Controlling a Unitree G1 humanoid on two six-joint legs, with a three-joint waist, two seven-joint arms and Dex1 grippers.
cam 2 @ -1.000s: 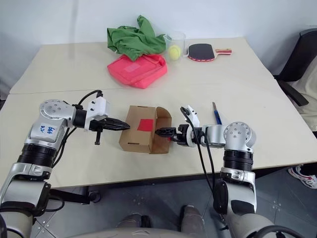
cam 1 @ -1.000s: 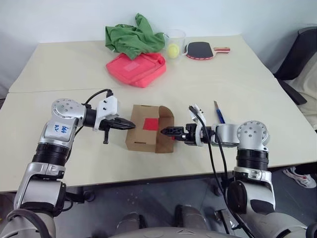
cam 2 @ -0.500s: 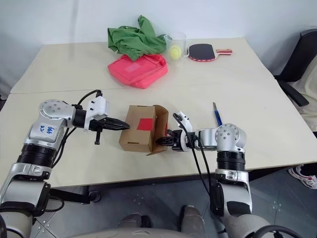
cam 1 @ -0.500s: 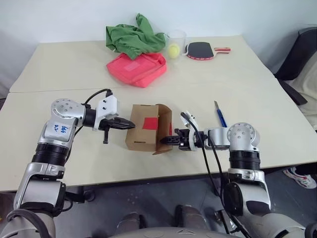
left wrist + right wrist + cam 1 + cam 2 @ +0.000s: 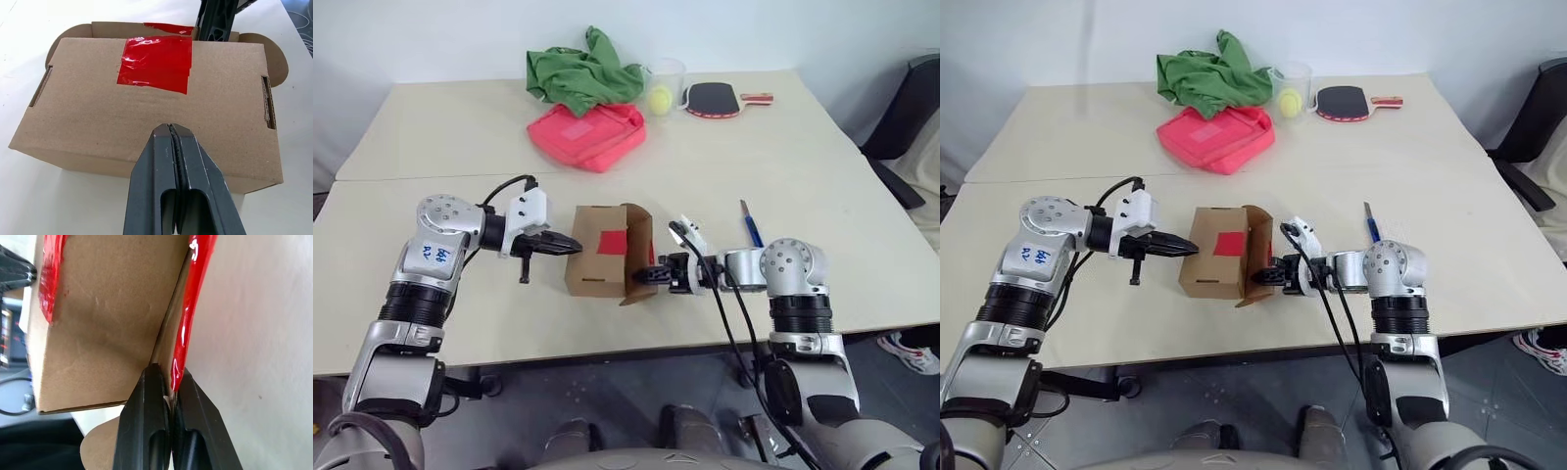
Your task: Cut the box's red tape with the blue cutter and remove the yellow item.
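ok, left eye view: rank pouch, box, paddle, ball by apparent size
1. box
2. pouch, close to the box and farther from the camera, so this order is unsure
3. paddle
4. ball

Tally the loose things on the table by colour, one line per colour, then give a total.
Red or pink: 2, the pink-red fabric pouch and the red-and-black table tennis paddle
Green: 1, the crumpled green cloth
Yellow-green: 1, the small ball
Clear: 1, the plastic cup
Brown: 1, the cardboard box with red tape
Blue: 1, the slim pen-like cutter
Total: 7
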